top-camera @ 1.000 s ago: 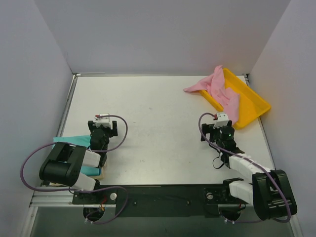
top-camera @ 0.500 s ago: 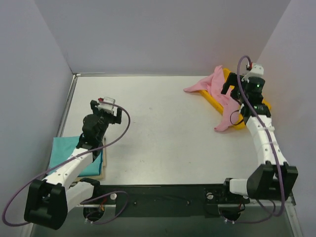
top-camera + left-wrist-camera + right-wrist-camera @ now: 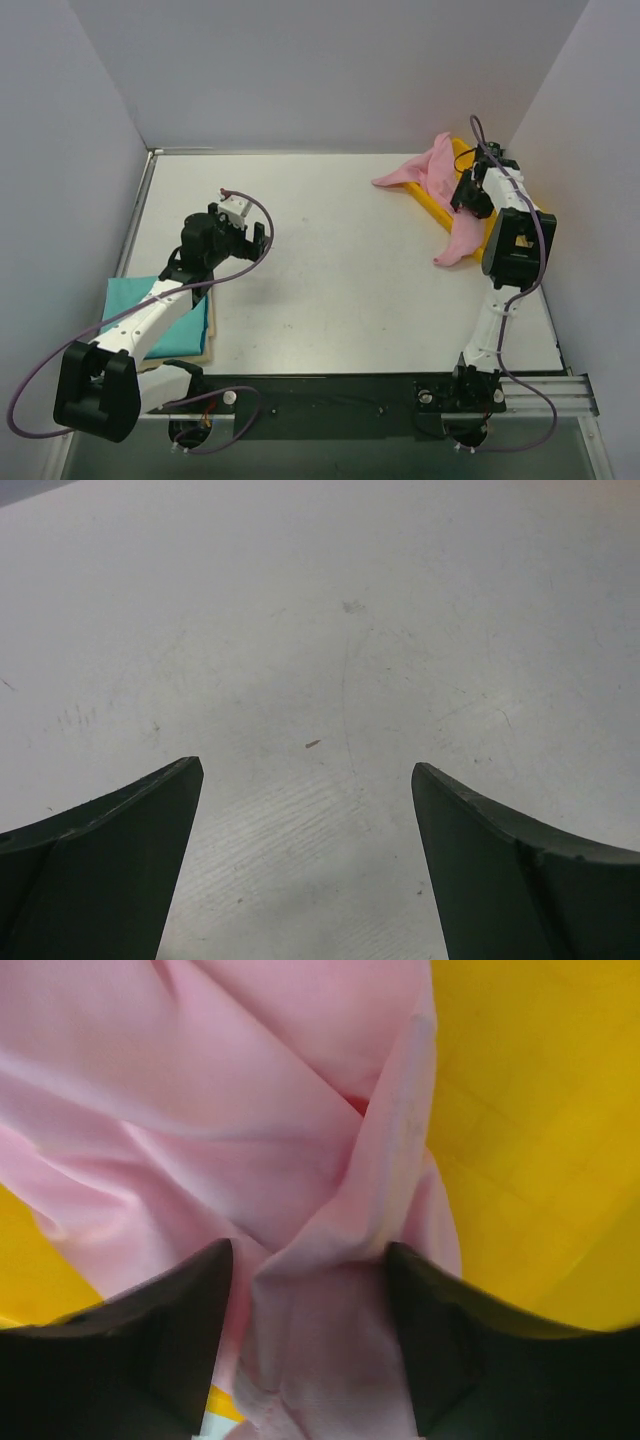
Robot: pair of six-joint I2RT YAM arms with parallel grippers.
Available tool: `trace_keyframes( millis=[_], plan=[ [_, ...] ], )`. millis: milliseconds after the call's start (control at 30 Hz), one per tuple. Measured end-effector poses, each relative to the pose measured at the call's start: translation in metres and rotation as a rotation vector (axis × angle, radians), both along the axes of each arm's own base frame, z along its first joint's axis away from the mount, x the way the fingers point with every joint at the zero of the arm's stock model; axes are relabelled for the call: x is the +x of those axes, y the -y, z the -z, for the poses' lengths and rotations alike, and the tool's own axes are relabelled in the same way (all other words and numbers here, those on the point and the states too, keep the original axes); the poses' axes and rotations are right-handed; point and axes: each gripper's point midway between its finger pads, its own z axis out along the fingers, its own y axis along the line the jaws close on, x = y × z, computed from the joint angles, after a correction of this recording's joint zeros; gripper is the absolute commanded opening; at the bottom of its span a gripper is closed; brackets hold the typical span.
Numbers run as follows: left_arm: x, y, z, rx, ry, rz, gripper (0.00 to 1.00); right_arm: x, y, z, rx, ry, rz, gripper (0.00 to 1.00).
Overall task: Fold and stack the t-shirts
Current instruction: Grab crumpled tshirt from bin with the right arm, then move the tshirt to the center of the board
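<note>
At the lower left of the top view, the folded teal t-shirt (image 3: 160,318) lies flat over the cream t-shirt (image 3: 208,338), of which I see only an edge. My left hand (image 3: 305,780) hangs up and to the right of them over bare tabletop (image 3: 340,260), fingers spread wide and holding nothing. At the upper right, the pink t-shirt (image 3: 425,175) is crumpled, draped over the rim of the yellow tray (image 3: 530,1110) and spilling onto the tabletop. My right hand (image 3: 310,1280) sits down in it, fingers apart, with a ridge of pink cloth bunched between them.
</note>
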Motion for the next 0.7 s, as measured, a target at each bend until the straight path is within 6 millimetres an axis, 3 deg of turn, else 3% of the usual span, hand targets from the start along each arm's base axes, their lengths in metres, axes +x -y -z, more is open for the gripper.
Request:
trace_keyframes(
  millis=[33, 67, 200, 333, 467, 567, 633, 700],
  plan=[
    [0.000, 0.001, 0.002, -0.003, -0.006, 0.006, 0.97, -0.007, 0.000, 0.007, 0.001, -0.039, 0.002, 0.05],
    [-0.001, 0.002, 0.002, -0.004, -0.008, 0.008, 0.97, -0.013, 0.001, 0.009, -0.003, -0.063, 0.002, 0.00],
    [-0.001, 0.003, 0.003, -0.003, -0.009, 0.016, 0.97, -0.020, 0.006, 0.001, -0.031, -0.075, 0.019, 0.00],
    [0.001, 0.004, -0.001, 0.006, 0.010, 0.030, 0.97, -0.019, 0.008, -0.034, -0.069, -0.021, -0.003, 0.00],
    [0.006, 0.007, -0.017, 0.030, 0.075, 0.057, 0.97, -0.006, -0.005, -0.112, -0.104, 0.142, -0.101, 0.00],
    [0.012, 0.005, -0.042, 0.068, 0.184, 0.056, 0.97, -0.002, -0.050, -0.204, -0.120, 0.365, -0.280, 0.00],
    [0.016, 0.002, -0.065, 0.101, 0.268, 0.040, 0.97, -0.018, -0.106, -0.275, -0.131, 0.548, -0.465, 0.00],
    [0.019, -0.003, -0.089, 0.137, 0.360, 0.008, 0.97, -0.052, -0.179, -0.346, -0.089, 0.765, -0.694, 0.00]
  ],
)
